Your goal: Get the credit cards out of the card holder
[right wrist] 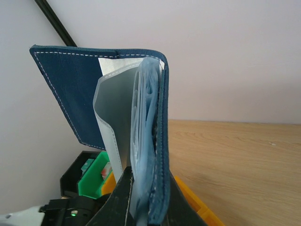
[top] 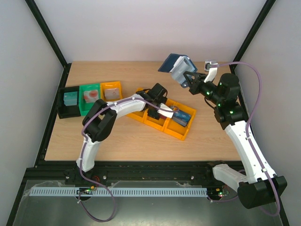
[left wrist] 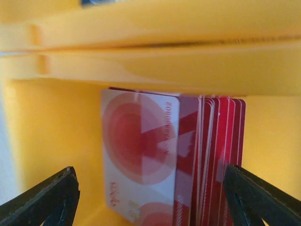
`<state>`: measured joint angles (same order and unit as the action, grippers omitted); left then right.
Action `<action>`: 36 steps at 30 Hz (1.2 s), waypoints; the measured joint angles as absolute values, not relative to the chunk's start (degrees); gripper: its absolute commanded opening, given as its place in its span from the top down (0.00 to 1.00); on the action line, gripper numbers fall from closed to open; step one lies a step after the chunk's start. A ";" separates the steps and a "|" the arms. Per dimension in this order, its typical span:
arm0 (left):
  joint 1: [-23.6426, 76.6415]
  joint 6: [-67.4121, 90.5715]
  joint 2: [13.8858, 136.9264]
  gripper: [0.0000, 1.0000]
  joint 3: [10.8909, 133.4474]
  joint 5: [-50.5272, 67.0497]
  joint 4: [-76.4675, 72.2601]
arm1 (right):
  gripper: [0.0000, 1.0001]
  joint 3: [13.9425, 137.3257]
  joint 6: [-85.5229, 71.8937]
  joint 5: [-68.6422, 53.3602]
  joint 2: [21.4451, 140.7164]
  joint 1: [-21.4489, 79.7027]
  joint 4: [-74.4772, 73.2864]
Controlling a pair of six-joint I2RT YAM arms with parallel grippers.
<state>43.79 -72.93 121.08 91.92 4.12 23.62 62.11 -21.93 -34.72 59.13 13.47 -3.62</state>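
My right gripper (top: pixel 187 79) is shut on the card holder (top: pixel 177 66), a navy wallet held open in the air over the table's back right. In the right wrist view the holder (right wrist: pixel 155 155) stands upright between my fingers, pale blue-grey pockets fanned, flap (right wrist: pixel 70 94) hanging left; no card shows in it. My left gripper (top: pixel 170 112) is open, low in the orange tray (top: pixel 181 133). In the left wrist view several credit cards (left wrist: pixel 141 160), white with red print and red ones, lie stacked in a tray compartment between my spread fingers (left wrist: pixel 51 197). Blue cards (top: pixel 183 118) lie in the right compartment.
Small black (top: pixel 68 101), green (top: pixel 89 98) and orange (top: pixel 112 90) bins stand in a row at the table's left, holding small items. The orange tray lies diagonally mid-table. Black frame posts stand at the back corners.
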 measured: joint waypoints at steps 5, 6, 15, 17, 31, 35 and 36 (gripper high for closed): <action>43.77 -72.86 124.31 0.21 91.85 3.31 23.44 | 0.98 62.11 -21.80 -34.46 59.13 13.47 -3.62; 43.79 -73.01 124.31 0.24 91.85 3.11 23.22 | 0.98 62.11 -21.78 -34.44 59.13 13.47 -3.62; 43.79 -73.69 123.46 0.79 90.87 3.36 21.69 | 0.98 62.11 -21.61 -34.26 59.13 13.47 -3.64; 43.81 -73.76 122.72 0.92 90.52 3.07 21.12 | 0.98 62.11 -21.58 -34.24 59.13 13.47 -3.64; 43.88 -73.82 119.70 0.98 87.81 1.52 15.57 | 0.98 62.11 -21.26 -34.09 59.13 13.47 -4.05; 44.40 -73.25 118.91 0.98 85.93 0.62 13.56 | 0.98 62.11 -21.17 -34.09 59.13 13.47 -4.05; 44.51 -73.08 118.72 0.98 85.45 0.30 12.99 | 0.98 62.11 -21.17 -34.09 59.13 13.47 -4.05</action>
